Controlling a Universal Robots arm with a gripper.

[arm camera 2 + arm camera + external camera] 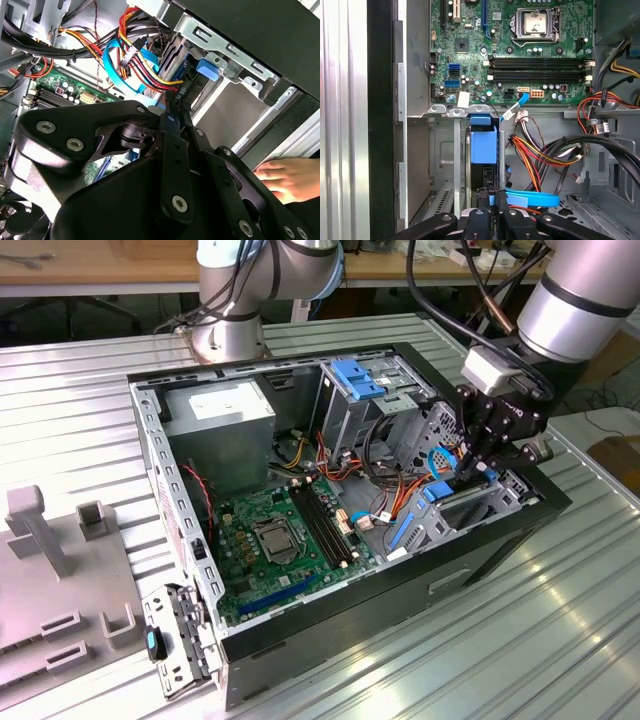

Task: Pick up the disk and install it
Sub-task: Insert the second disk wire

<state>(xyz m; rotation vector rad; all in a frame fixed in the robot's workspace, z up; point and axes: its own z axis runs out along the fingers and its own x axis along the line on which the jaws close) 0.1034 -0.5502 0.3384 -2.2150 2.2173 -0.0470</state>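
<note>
The gripper [470,462] hung low inside the open computer case [300,625], at the drive bay on the exterior view's right, and its fingers [490,200] were clenched narrowly on the edge of the disk [483,145], which stood on edge in the metal bay with its blue carrier rail facing outward. In the second wrist view the same fingers [172,130] pinched a thin blue edge just beside a bundle of coloured cables [135,60] and a flat blue data cable [530,199]. The disk looked partly seated in its slot, so the step in hand was judged to be the installation itself. Doing it well would call for keeping the disk square to the bay's guide rails, pressing straight along the slot, and keeping the nearby cables from being trapped. A person's hand [290,176] showed beside the case, not touching it.
</note>
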